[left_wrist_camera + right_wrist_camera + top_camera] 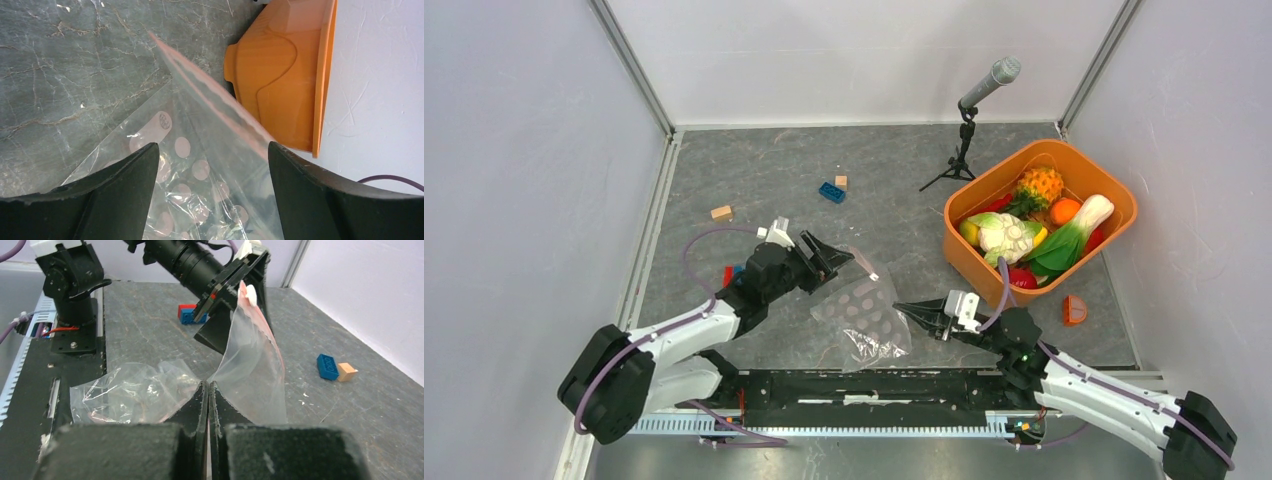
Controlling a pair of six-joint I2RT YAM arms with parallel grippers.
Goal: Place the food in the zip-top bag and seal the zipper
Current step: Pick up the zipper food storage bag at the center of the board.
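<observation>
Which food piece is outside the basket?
The small red-orange piece, lying alone on the table off the near right corner of the orange basket. The pineapple, cauliflower and the rest are piled inside it.

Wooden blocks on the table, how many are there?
2. One wooden block lies at the left; the other sits beside the blue brick. Some may be hidden.

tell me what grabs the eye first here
An orange basket heaped with bright toy food sits on the right of the table. Above mid-table hangs a crumpled clear bag, its edge pinched by the shut right end effector, its pink-edged mouth at the open left end effector.
</observation>
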